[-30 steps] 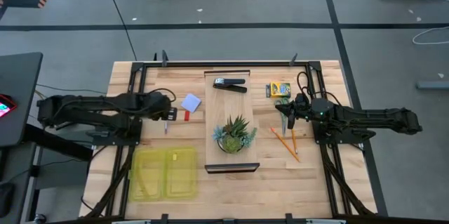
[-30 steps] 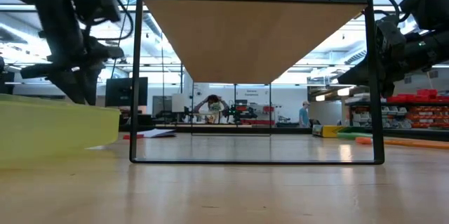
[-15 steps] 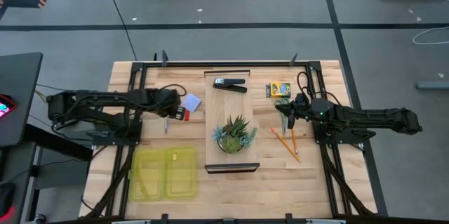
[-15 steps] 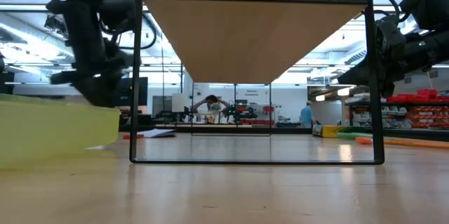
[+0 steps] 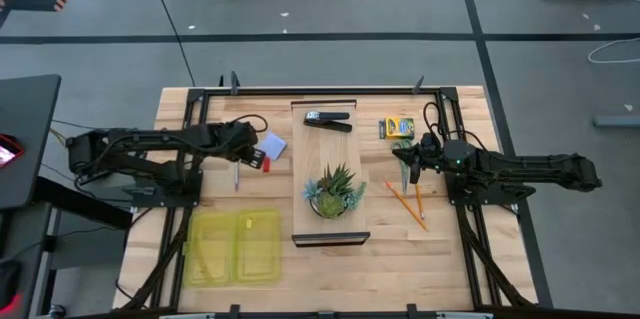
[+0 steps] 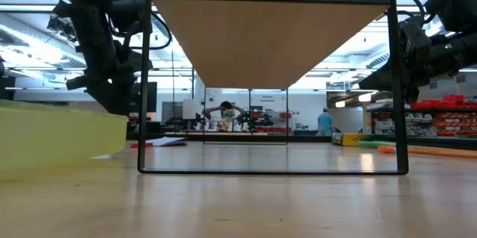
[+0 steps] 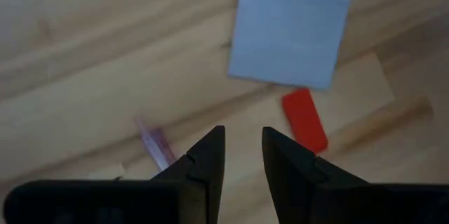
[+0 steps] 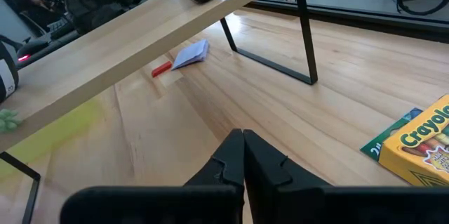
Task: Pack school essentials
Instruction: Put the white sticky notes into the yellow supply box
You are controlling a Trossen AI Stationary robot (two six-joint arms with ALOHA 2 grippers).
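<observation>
Hovering narrow-jawed, the left gripper (image 7: 242, 155) had the tiny red piece (image 7: 304, 120) just ahead (right gripper (image 8: 243, 155) closed, idle).

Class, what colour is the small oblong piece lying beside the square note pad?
Red. The small piece beside the pale blue note pad shows best in the left wrist view.

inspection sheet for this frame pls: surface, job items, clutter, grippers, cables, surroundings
Surface: wooden table with a raised shelf in the middle.
Job's things: blue note pad, red piece, crayon box, orange pencils, yellow case lying open.
Clutter: black stapler and potted plant on the shelf.
Grippers: left gripper slightly open, empty, above the red piece; right gripper shut, empty, near the crayon box.
Cables: black cable on the floor.
Surroundings: people far behind.
</observation>
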